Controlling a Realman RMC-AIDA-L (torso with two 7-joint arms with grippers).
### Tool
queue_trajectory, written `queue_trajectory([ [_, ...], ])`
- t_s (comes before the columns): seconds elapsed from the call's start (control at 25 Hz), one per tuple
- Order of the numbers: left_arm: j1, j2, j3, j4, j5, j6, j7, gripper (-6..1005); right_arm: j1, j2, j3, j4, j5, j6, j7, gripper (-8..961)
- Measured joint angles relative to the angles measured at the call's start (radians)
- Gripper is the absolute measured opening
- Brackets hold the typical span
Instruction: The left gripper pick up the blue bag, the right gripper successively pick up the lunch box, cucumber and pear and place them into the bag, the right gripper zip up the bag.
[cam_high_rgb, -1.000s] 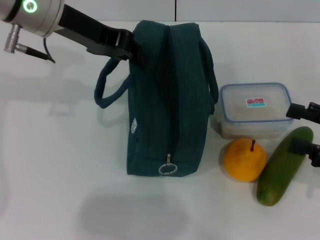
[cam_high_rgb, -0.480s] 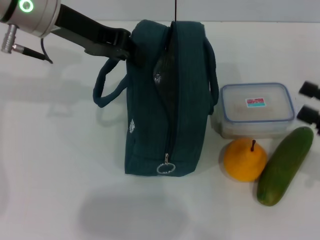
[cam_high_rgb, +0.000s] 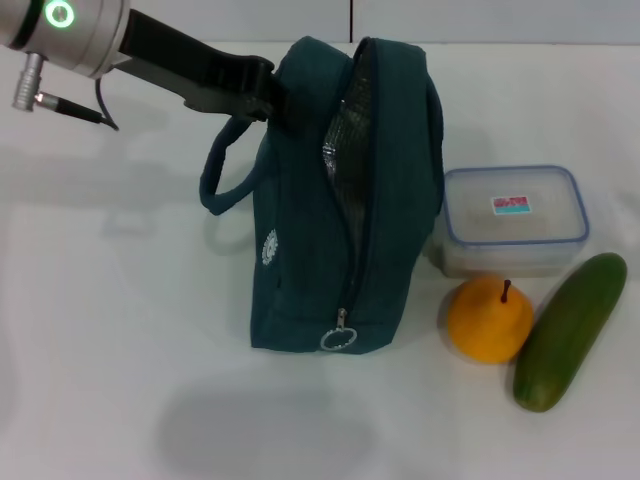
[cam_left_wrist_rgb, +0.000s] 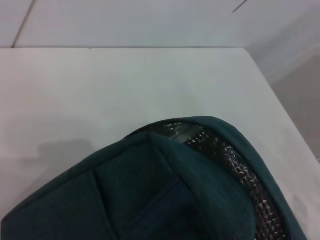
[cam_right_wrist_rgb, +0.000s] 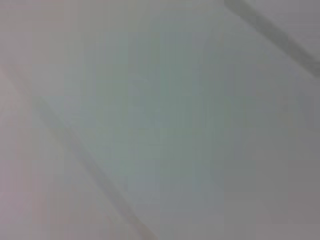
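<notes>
White tabletop (cam_high_rgb: 120, 330) carries everything. Largest on it is the blue bag (cam_high_rgb: 300, 250), dark teal fabric standing on its side; its far end has lifted and tipped toward the box since a second ago, and the zipper slit, then nearly flat, now gapes to show quilted silver foil lining (cam_high_rgb: 340, 150). That same foil glints at the opening in the left wrist view (cam_left_wrist_rgb: 235, 170). A metal ring pull (cam_high_rgb: 338, 338) hangs at the near end of the zipper, and one loop handle (cam_high_rgb: 225, 175) droops just below the fingers.

Next the left gripper (cam_high_rgb: 262, 92): its black arm reaches in from the upper left, silver wrist with a green ring light (cam_high_rgb: 60, 14), and the fingers are clamped on the bag's top far edge.

Beyond the bag from those fingers sit the clear plastic lunch box (cam_high_rgb: 512, 218) with its blue-rimmed lid, touching the bag's side; the smooth dark green cucumber (cam_high_rgb: 568, 332), lying slantwise; and the round yellow-orange pear (cam_high_rgb: 488, 320), between bag and cucumber, short stem upward.

The right gripper, visible at the edge earlier, has left the head view.
</notes>
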Motion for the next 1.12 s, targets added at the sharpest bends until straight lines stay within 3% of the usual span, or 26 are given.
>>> queue_trajectory([
  [0.4, 0.0, -0.014, 0.004, -0.003, -0.017, -0.005, 0.044, 57, 0.021, 0.003, 0.041, 0.155, 0.001, 0.261, 0.087, 768],
  [1.12, 0.023, -0.018, 0.006, -0.004, -0.017, -0.003, 0.103, 57, 0.09, 0.014, 0.02, 0.238, -0.066, 0.393, 0.174, 757],
])
